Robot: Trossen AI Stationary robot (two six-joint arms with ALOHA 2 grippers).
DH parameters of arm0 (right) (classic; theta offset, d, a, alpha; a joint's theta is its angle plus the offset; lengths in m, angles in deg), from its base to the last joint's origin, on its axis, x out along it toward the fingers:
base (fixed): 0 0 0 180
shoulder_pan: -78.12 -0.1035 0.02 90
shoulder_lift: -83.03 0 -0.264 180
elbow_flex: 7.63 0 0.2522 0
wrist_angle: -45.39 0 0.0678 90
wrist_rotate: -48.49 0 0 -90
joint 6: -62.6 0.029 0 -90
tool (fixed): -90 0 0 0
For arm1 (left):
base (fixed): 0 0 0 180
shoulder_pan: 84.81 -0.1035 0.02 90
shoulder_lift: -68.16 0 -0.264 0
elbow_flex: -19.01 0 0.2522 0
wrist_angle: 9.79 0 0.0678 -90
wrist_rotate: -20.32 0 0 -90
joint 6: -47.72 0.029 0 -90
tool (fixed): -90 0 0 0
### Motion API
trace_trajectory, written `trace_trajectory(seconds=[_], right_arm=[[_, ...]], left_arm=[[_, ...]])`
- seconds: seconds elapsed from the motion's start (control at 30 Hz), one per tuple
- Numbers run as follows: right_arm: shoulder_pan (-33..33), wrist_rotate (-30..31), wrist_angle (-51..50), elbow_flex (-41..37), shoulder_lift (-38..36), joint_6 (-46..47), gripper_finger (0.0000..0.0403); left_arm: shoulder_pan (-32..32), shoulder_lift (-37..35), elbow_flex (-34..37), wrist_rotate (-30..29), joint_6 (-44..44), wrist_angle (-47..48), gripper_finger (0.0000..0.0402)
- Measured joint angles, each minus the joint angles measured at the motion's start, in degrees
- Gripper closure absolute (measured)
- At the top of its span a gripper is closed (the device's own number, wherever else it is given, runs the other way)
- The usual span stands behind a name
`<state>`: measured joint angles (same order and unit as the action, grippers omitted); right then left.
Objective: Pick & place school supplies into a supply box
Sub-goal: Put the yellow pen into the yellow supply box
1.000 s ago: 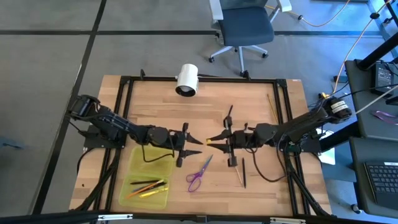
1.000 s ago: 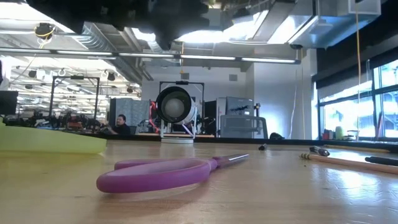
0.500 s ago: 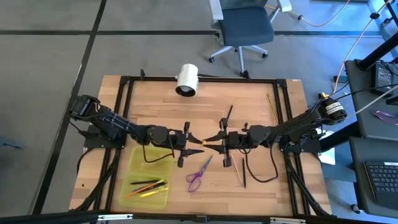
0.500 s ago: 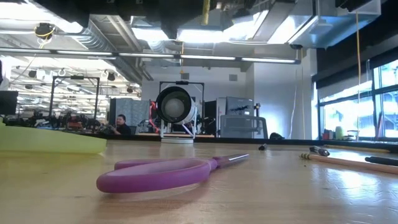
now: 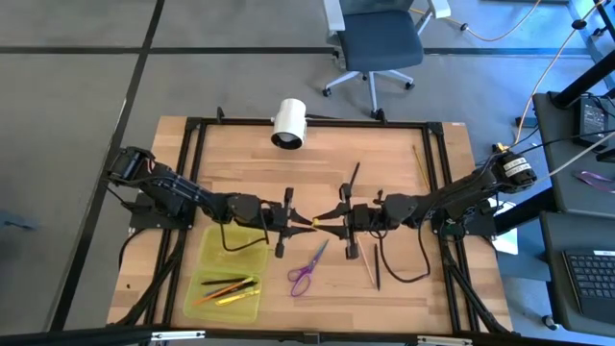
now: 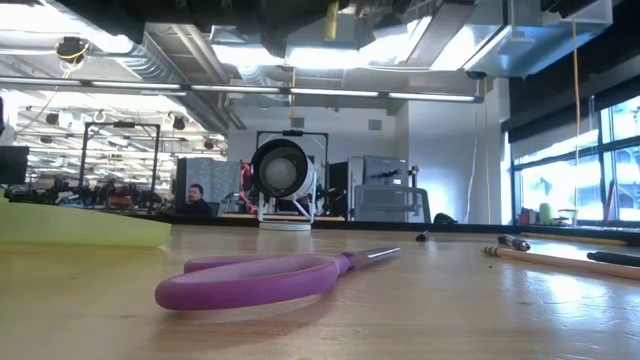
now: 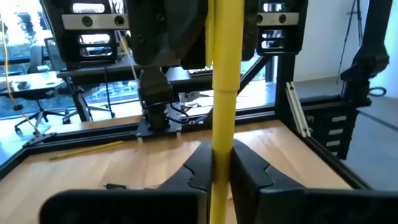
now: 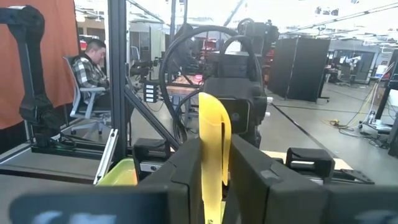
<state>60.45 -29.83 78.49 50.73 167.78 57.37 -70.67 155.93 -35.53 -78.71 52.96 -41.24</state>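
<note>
A yellow pen [image 7: 224,74] stands upright in the air over the table's middle, between my two grippers, which meet tip to tip. My left gripper [image 5: 308,222] comes from the left and is shut on it. My right gripper [image 5: 325,220] comes from the right and is opening around it. The pen's lower end shows at the top of the low view [image 6: 330,18]. The purple-handled scissors [image 5: 307,268] lie flat on the wood just nearer than the grippers. The yellow-green supply box [image 5: 229,277] lies open at the near left, with several pens in it. My left gripper [image 7: 222,155] pinches the pen's shaft [image 7: 222,134] between its two fingers, which lie level, coming from the table's left and across the pen. The pen stands upright, clear of the table. My right gripper [image 8: 214,155] has the same pen's shaft [image 8: 214,124] between its two fingers, level from the table's right and across it. The pen stands upright in the hold.
A black pen [image 5: 376,267] and a tan pencil [image 5: 365,261] lie right of the scissors. Another black pen [image 5: 354,176] and a thin pencil [image 5: 422,165] lie farther back. A white cylinder [image 5: 288,122] sits at the far edge. Black frame rails border the table.
My right gripper has carried the yellow pen a little toward the table's left, between the left gripper's open fingers. My left gripper has then shut on the pen. The pen's end has come into the top of the low view.
</note>
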Motion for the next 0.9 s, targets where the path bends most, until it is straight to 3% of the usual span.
trace_trajectory(seconds=[0.2, 0.33, 0.53, 0.63, 0.8, 0.9], right_arm=[[0.0, 0.4, -8.7, 0.0, -0.2, 2.5, 0.0257], [0.0, 3.5, -19.3, 0.0, -0.4, 4.2, 0.022], [0.1, 4.8, -38.3, 0.0, -2.6, 13.6, 0.0199], [0.3, 4.7, -46.6, 0.0, -4.1, 21.1, 0.0198], [1.4, 4.2, -59.5, 0.0, -6.2, 34.8, 0.0198], [2.6, 0.0, -64.5, 0.0, -6.9, 41.6, 0.0198]], left_arm=[[0.0, -1.0, 0.0, -0.3, -0.4, 1.1, 0.0369], [0.4, -4.6, -0.1, -0.4, -1.4, 9.4, 0.0377], [3.1, -12.6, -0.2, 0.1, -15.6, 36.8, 0.038], [6.0, -15.2, -1.9, 2.9, -23.9, 52.0, 0.038], [13.2, -14.4, -9.0, 5.9, -33.4, 71.8, 0.0381], [16.3, -13.1, -12.6, 8.0, -42.5, 81.0, 0.0381]])
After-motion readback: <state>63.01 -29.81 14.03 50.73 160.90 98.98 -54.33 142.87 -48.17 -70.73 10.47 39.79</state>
